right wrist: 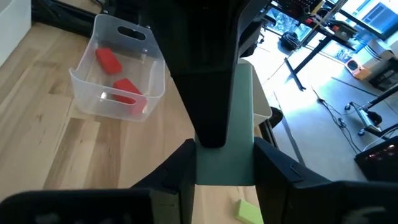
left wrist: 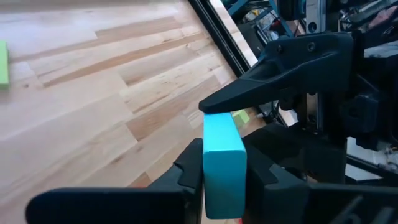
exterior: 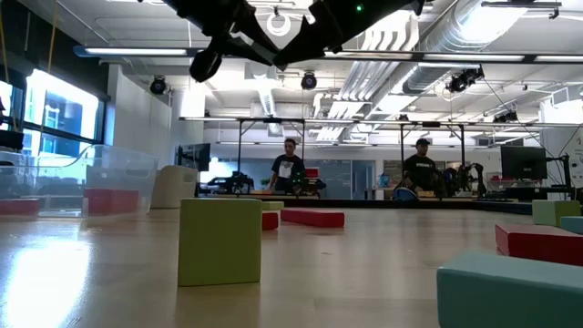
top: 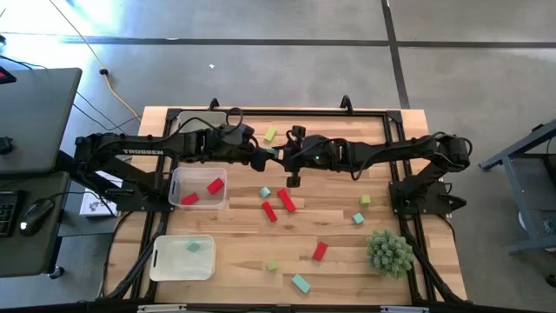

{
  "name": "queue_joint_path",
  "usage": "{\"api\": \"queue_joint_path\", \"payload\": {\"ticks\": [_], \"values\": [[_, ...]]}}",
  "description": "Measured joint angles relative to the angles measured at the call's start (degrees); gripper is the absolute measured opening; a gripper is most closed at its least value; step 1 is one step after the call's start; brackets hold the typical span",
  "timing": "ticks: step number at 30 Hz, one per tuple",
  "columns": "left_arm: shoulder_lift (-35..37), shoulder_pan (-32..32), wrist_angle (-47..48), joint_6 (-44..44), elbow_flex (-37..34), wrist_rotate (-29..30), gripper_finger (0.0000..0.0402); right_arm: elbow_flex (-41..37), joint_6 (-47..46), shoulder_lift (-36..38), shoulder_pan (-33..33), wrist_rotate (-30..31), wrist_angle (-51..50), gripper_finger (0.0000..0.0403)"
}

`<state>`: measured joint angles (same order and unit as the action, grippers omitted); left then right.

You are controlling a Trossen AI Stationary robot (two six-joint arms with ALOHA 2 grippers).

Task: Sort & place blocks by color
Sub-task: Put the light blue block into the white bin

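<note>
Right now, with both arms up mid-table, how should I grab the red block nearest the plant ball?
Grip the red block at mid-length, across its narrow width, coming straight down from above. It lies flat and skewed on the table, so the wrist likely needs turning to match its long axis. Both long sides look free; the plant ball stands apart from it.

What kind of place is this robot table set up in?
Most likely a robotics lab or open workshop. Exposed ceiling ducts and strip lights run overhead, more framed rigs stand behind the wooden table, and two people work at benches in the background.
</note>
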<state>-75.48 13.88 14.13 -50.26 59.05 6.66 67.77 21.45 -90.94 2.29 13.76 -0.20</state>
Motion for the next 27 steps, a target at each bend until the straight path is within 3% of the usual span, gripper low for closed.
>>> {"api": "queue_joint_path", "payload": {"ticks": [7,10,18,27], "values": [[0.8,-1.2,3.5,2.9,0.0,-0.2,0.0035,0.0,-1.0,0.0,-0.3,1.7,-0.6,0.0203],[2.0,-2.1,8.3,2.8,0.0,-0.1,0.0035,0.0,-1.7,0.0,-0.5,2.1,-0.9,0.0228],[4.9,-8.1,19.0,0.4,0.0,0.0,0.0035,0.0,-3.5,0.0,-0.9,2.3,-0.9,0.0237],[7.3,-20.5,28.1,-10.9,0.0,-0.5,0.0035,0.0,-3.4,0.0,-0.8,2.3,-1.0,0.0238]]}}
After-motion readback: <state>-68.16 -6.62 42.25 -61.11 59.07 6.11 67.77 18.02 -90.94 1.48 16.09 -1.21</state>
